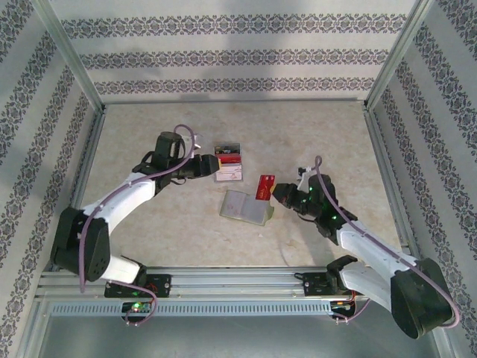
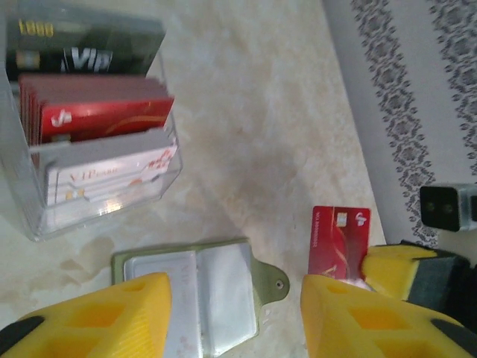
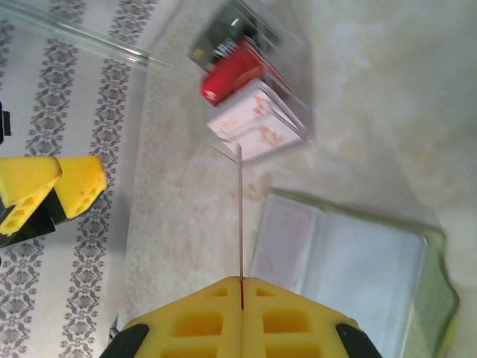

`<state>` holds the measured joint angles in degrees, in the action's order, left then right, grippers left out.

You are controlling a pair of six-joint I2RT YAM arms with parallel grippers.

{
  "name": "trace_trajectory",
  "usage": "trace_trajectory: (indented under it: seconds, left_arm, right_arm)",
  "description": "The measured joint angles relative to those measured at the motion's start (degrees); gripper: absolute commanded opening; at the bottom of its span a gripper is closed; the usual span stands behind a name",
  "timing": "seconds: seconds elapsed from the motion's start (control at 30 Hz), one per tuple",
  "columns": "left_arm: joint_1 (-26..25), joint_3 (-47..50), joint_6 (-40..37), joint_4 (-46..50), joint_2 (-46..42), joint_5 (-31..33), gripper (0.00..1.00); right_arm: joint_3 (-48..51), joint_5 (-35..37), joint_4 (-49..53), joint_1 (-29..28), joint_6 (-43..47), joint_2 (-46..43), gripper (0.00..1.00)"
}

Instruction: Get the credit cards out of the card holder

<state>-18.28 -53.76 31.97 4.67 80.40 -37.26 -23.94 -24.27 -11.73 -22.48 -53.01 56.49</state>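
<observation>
Pinching red card (image 2: 339, 242) in R gripper (image 3: 241, 283) — carry level to clear tray (image 2: 22, 216), mid tabletop (image 1: 149, 231), slot w/ other reds (image 2: 104, 115); mind L gripper (image 2: 235, 313) — gaping, empty.

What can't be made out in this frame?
Olive-green folding card holder: whether cards remain in its pale sleeves; right wrist view blurred, top view too small.
Red plastic card in the right pincer: face unseen, edge-on in right wrist view.
Holder's lower part: cut off by the bottom edge, partly behind the left pincer, left wrist view.
</observation>
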Motion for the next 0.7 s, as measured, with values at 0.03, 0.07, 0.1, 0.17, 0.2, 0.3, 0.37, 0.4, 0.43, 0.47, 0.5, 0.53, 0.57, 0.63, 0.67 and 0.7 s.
trace_trajectory:
  seconds: [0.03,0.07,0.1,0.17,0.2,0.3,0.37,0.4,0.43,0.47,0.5,0.53,0.57,0.63,0.67,0.7]
  left_arm:
    - [0.3,0.0,-0.9,0.4,-1.5,0.1,0.54]
    - [0.5,0.1,-2.1,1.0,-3.2,0.3,0.56]
    - [0.7,0.2,-3.3,1.5,-5.1,0.4,0.57]
    - [0.8,0.2,-5.6,2.7,-8.3,1.0,0.61]
    - [0.8,0.2,-6.8,3.1,-9.9,1.3,0.62]
    - [0.8,0.4,-10.7,4.2,-14.9,2.1,0.66]
    - [0.8,0.9,-13.0,4.2,-17.8,2.4,0.71]
    - [0.8,1.4,-14.5,4.2,-19.6,2.3,0.74]
    - [0.9,1.8,-15.5,4.2,-20.9,2.0,0.77]
    - [1.0,2.3,-17.0,4.1,-22.6,1.2,0.79]
    - [1.0,2.8,-18.5,4.1,-24.2,0.1,0.79]
    - [1.1,3.0,-19.5,4.1,-25.2,-0.7,0.79]
    - [1.2,3.2,-20.8,4.1,-26.5,-2.0,0.79]
    - [1.2,3.2,-22.9,4.0,-28.2,-4.4,0.79]
    - [1.2,3.2,-24.0,4.0,-28.9,-5.6,0.79]
    - [1.2,3.2,-25.2,4.0,-29.4,-7.0,0.79]
  right_arm:
    - [-1.5,-0.5,1.2,0.4,1.8,-0.5,0.0]
    - [-3.2,-1.1,2.5,0.7,4.4,-1.3,0.0]
    - [-4.9,-1.6,3.8,1.0,7.1,-2.0,0.0]
    - [-7.1,-2.6,5.5,1.5,11.3,-2.9,0.0]
    - [-8.1,-3.2,6.3,1.8,13.3,-3.1,0.0]
    - [-10.5,-5.2,8.8,2.5,18.9,-3.1,0.0]
    - [-12.0,-6.4,10.4,2.7,22.2,-2.8,0.0]
    - [-13.1,-7.1,11.6,2.9,24.2,-2.5,0.0]
    - [-14.1,-7.6,12.6,2.9,25.8,-2.1,0.0]
    - [-15.4,-8.2,13.8,2.9,27.9,-1.6,0.0]
    - [-16.7,-8.6,14.9,2.9,29.7,-1.2,0.0]
    - [-18.0,-9.0,16.0,2.9,31.4,-0.7,0.0]
    - [-19.5,-9.5,17.2,2.9,33.4,-0.2,0.0]
    - [-22.0,-10.4,19.1,2.9,36.9,0.7,0.0]
    - [-23.4,-11.1,20.3,2.9,38.9,1.2,0.0]
    - [-24.8,-11.7,21.5,2.9,41.1,1.7,0.0]
